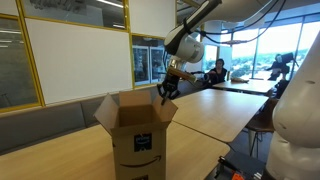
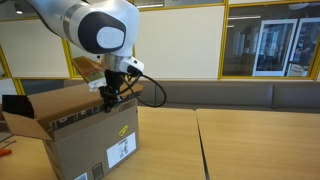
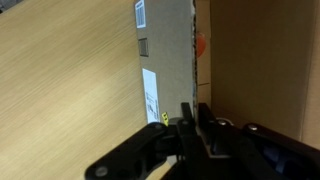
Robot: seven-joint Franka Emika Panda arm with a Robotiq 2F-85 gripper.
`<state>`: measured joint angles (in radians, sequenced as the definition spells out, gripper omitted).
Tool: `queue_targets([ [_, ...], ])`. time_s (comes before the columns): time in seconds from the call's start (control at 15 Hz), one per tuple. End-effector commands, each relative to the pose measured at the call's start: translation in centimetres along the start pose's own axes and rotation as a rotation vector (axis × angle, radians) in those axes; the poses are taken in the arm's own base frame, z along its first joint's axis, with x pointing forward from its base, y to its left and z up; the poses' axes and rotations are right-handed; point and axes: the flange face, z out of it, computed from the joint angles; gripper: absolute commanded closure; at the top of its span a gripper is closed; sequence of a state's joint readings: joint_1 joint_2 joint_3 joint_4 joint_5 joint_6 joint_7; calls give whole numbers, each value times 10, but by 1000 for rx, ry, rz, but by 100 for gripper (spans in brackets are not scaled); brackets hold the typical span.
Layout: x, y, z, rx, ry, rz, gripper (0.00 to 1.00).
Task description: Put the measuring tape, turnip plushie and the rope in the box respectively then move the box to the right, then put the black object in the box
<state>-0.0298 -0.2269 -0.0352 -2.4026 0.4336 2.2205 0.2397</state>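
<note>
Four flaps stand open on the box (image 1: 135, 128), which sits on the wooden surface (image 1: 222, 112) with its black smile logo (image 1: 143, 144) facing the camera in an exterior view. I have the claw (image 1: 167, 91) hanging over the box's open top, close to one upper edge, with the raised flap there between its fingers. In an exterior view from another angle, the claw (image 2: 108, 97) sits over the rim of the box (image 2: 85, 140), above the side that carries a white label (image 2: 120, 151).

From the wrist view I look straight down past the claw (image 3: 194, 112) along that labelled wall. A sliver of orange (image 3: 201, 45) shows inside the box against the wall. By colour I take it for the measuring tape, though too little shows to be sure.

The dark fingers sit close together, but I cannot tell whether they are pinching the flap.
</note>
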Motion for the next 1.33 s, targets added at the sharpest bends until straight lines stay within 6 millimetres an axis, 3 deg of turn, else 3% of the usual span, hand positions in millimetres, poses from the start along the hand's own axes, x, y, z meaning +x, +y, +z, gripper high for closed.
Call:
queue_targets([
  [0.0,4,17,-36,-9,64,14,86],
  [0.53,16,61,-87,-45,177,71,87],
  [0.87,17,74,-103,-59,218,91,87],
  [1.07,12,62,-117,-70,260,80,87],
  [1.27,1,33,-129,-98,317,34,86],
])
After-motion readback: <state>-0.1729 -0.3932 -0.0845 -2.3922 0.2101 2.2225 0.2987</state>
